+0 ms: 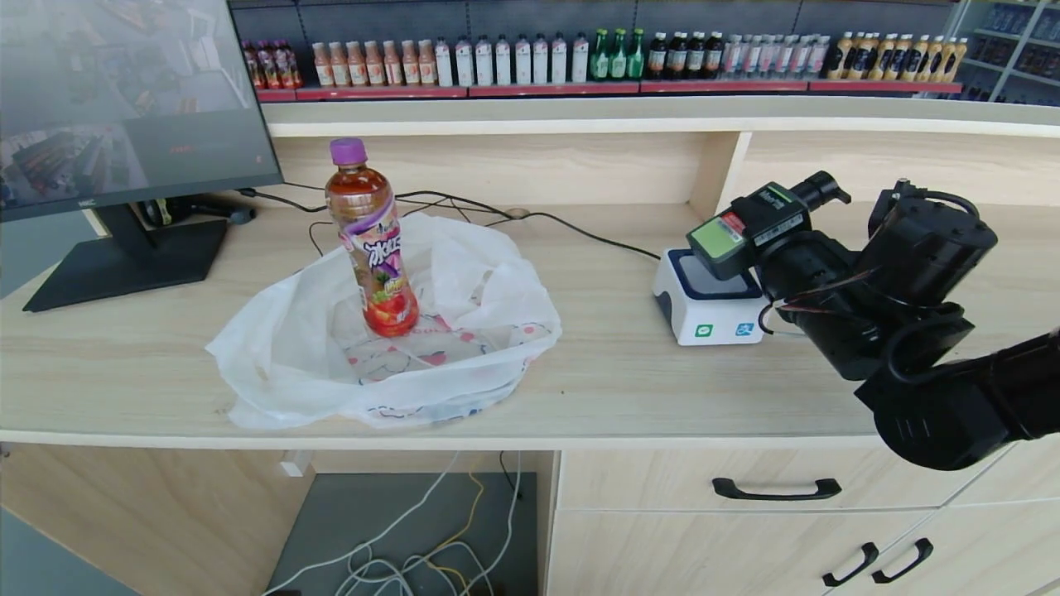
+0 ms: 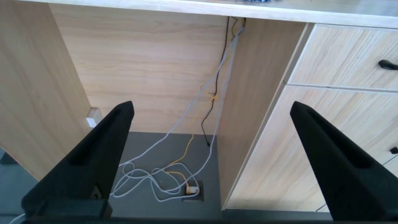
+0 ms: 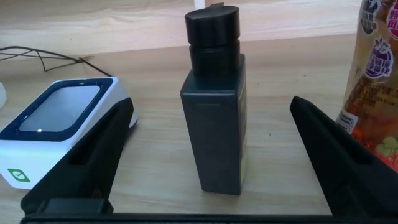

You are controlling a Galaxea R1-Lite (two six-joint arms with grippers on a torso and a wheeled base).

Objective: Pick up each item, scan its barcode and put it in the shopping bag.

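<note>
A tea bottle [image 1: 373,248] with a purple cap stands upright inside the open white shopping bag [image 1: 273,348] on the wooden counter; another bottle's label shows in the right wrist view [image 3: 376,81]. A dark rectangular bottle [image 3: 214,124] with a black cap sits between the fingers of my right gripper [image 3: 212,102], which is open with a gap on each side. From the head, this dark bottle [image 1: 749,225] stands to the right of the white barcode scanner [image 1: 704,319], hidden behind my right arm. The scanner [image 3: 59,118] lies just beside it. My left gripper [image 2: 212,106] hangs open and empty below the counter.
A monitor [image 1: 124,91] stands at the counter's back left, and black cables [image 1: 464,203] run behind the bag to the scanner. Drawers with black handles [image 1: 774,490] are under the counter at right. Loose cables [image 2: 168,180] lie on the floor in the recess beneath.
</note>
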